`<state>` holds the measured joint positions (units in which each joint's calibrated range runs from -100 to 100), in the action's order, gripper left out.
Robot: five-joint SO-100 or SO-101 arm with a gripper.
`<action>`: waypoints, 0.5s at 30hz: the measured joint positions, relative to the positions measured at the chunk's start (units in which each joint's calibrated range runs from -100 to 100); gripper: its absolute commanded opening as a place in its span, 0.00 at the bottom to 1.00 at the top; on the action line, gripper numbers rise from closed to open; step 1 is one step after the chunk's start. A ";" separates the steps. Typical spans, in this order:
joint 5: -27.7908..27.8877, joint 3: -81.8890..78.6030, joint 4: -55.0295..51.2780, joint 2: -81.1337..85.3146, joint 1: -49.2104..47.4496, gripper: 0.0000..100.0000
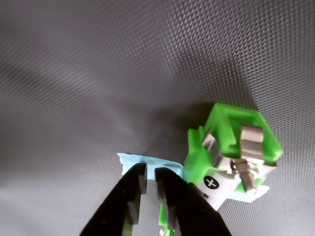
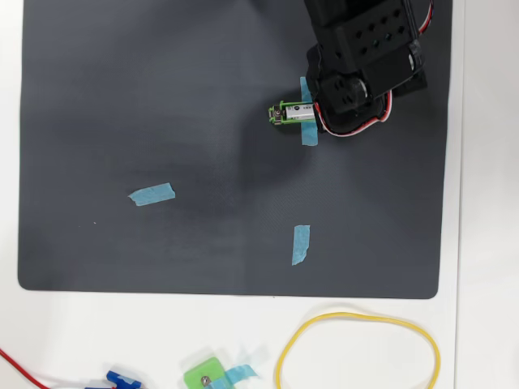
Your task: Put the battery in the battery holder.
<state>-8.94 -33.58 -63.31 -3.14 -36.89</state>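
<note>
Fingers (image 1: 167, 206) nearly closed; one battery (image 2: 293, 110); three tape strips (image 2: 152, 194)

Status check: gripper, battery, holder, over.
Gripper nearly shut, empty, above blue tape. Battery seated in battery holder. Nothing in the way.

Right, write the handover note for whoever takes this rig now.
Tool: nearly shut, empty, just beside the holder, above the blue tape.
Battery: lying in the holder, plus end away from the tool in the wrist view. The holder is at the upper right of the mat in the overhead view.
Done: the battery appears placed.
Left: check that it is fully seated, which cannot be told from here, then pull the arm clear.
</note>
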 measured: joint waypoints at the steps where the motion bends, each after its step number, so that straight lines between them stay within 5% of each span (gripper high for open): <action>1: 0.21 0.00 0.00 0.00 0.00 0.00; 15: 0.57 -14.70 0.17 22.92 -0.11 0.00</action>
<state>-8.37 -48.28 -63.14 19.78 -37.00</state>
